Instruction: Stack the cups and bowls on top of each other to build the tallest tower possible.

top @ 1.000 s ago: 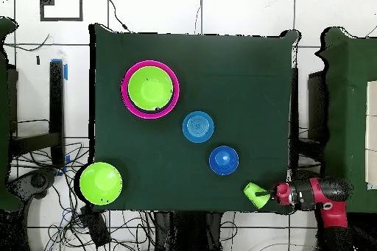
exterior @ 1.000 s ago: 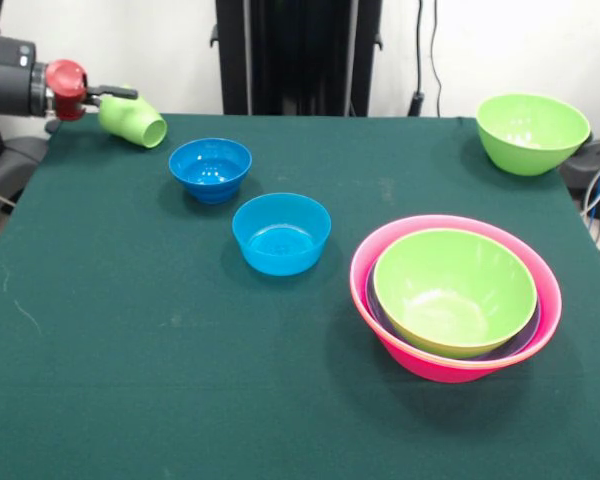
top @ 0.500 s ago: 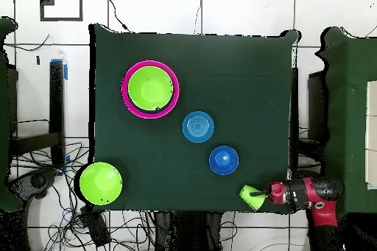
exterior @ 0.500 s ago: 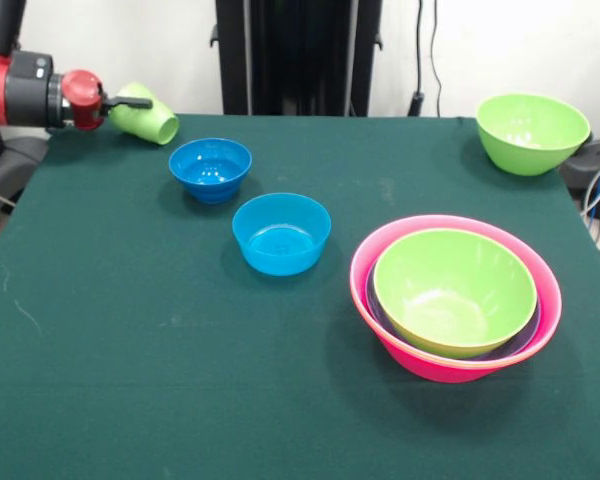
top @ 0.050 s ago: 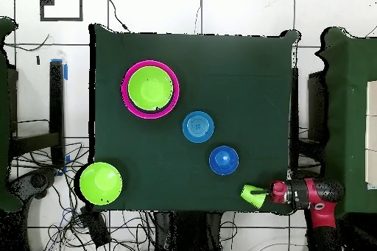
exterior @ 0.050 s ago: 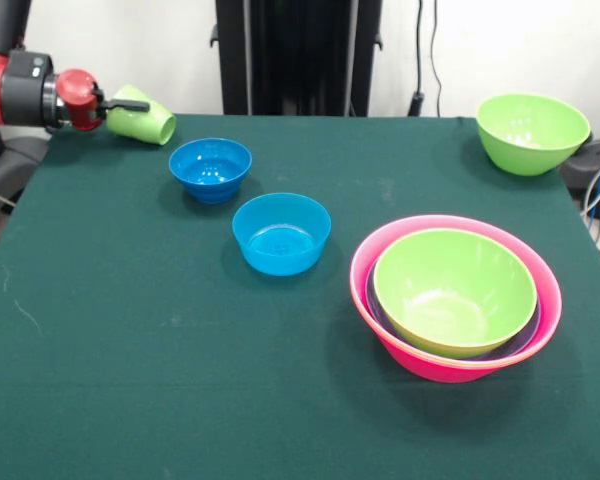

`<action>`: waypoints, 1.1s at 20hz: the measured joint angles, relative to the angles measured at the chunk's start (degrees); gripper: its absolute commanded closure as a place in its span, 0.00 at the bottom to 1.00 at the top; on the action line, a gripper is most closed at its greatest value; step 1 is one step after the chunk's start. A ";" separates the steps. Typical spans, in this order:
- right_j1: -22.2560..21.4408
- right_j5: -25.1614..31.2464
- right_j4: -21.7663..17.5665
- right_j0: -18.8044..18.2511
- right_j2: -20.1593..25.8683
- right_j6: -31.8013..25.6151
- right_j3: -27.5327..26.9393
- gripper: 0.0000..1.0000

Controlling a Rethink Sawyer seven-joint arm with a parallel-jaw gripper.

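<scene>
We see the red and black arm (exterior @ 0.050 s ago: 20, 85) reach in from the side at the far corner of the green table (exterior @ 0.050 s ago: 130, 380); its gripper (exterior @ 0.050 s ago: 120, 104) holds the light-green cup (exterior @ 0.050 s ago: 142, 116); the cup lies on its side in the air, with its open mouth pointing toward the middle of the table; one thin black finger (exterior @ 0.050 s ago: 128, 103) lies along the top of the cup, so we can say the jaws are closed on the cup. From above, the cup (top @ 0.050 s ago: 252, 196) sits right at the table's edge, and the gripper (top @ 0.050 s ago: 265, 193) and arm (top @ 0.050 s ago: 313, 196) stick out past that edge.

Two small blue bowls stand on the table near the cup; one blue bowl (exterior @ 0.050 s ago: 210, 168) is just beside the cup, and the other blue bowl (exterior @ 0.050 s ago: 281, 233) is a little nearer to the middle; the two bowls are close but do not touch; both stand upright and have nothing in them.

The tower (exterior @ 0.050 s ago: 455, 300) stands on the other half of the table, well apart from the cup; a big pink bowl (exterior @ 0.050 s ago: 420, 360) is on the outside; we see a thin purple rim (exterior @ 0.050 s ago: 520, 338) just inside it; a green bowl (exterior @ 0.050 s ago: 453, 290) sits on top, mouth up.

One more green bowl (exterior @ 0.050 s ago: 532, 131) stands alone at the far corner across from the arm; from above this bowl (top @ 0.050 s ago: 101, 182) hangs partly over the table's edge.
</scene>
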 measured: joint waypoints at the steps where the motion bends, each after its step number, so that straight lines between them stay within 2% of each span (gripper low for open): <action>1: 0.00 0.00 0.00 0.00 0.00 0.00 0.00 1.00; 5: -0.01 -0.39 -0.01 -0.01 0.19 0.00 0.06 1.00; 9: -1.33 -4.52 -0.28 -0.04 1.52 0.00 2.02 1.00; 13: -7.23 -17.32 -2.58 0.02 5.78 0.00 8.67 1.00; 20: -14.74 -32.96 -4.94 0.91 9.09 0.00 14.76 1.00; 22: -18.05 -38.93 -5.02 1.83 9.89 0.00 16.85 1.00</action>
